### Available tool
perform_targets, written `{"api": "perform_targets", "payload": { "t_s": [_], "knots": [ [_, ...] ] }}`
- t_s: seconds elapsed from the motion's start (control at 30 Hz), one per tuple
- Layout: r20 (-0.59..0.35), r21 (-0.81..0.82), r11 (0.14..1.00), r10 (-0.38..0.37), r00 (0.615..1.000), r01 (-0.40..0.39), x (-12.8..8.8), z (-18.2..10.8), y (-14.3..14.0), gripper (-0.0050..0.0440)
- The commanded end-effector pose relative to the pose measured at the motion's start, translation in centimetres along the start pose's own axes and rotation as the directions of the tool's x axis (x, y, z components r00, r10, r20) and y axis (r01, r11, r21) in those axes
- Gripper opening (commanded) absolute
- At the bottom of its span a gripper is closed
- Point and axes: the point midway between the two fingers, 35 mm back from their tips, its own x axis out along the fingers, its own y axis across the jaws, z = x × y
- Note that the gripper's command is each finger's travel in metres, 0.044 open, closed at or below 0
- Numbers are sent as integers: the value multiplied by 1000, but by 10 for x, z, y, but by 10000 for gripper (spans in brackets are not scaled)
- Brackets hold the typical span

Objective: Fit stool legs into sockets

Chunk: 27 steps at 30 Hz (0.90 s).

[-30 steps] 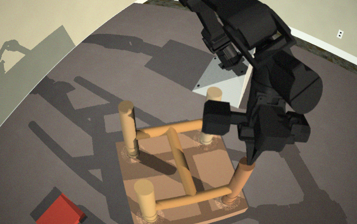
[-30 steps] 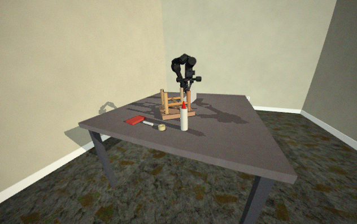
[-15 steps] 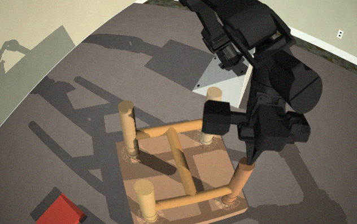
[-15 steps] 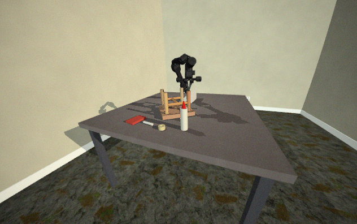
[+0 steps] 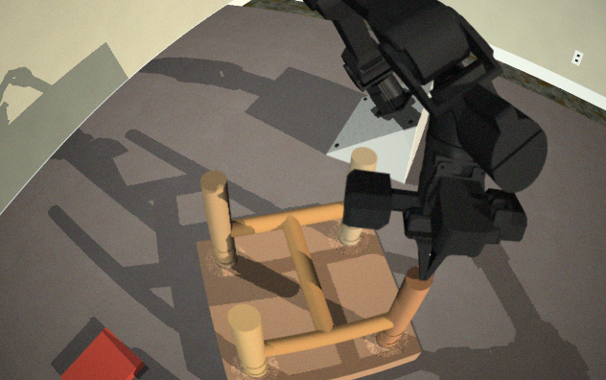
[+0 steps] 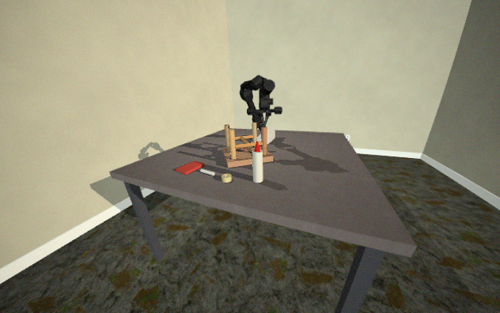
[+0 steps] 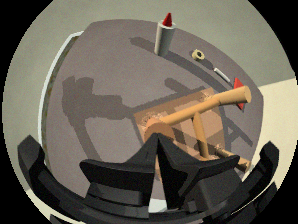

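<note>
While fingers are tog. at reddish leg's top, seat flat, no legible txt

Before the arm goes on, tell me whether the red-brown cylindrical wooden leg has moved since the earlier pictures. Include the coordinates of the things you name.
No. The red-brown cylindrical wooden leg (image 5: 408, 307) (image 6: 264, 140) (image 7: 159, 131) keeps its place and lean against the square wooden seat (image 5: 361, 273) in the top view.
</note>
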Motion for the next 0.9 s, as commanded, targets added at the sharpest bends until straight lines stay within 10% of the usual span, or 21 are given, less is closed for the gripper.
{"api": "perform_targets", "payload": {
  "t_s": [0.0, 0.87],
  "knots": [
    [-71, -6, 1000, -5, 997, 5, 27, -11, -4, 0],
    [-30, -3, 1000, -3, 1000, 3, -4, 2, -2, 0]
  ]
}}
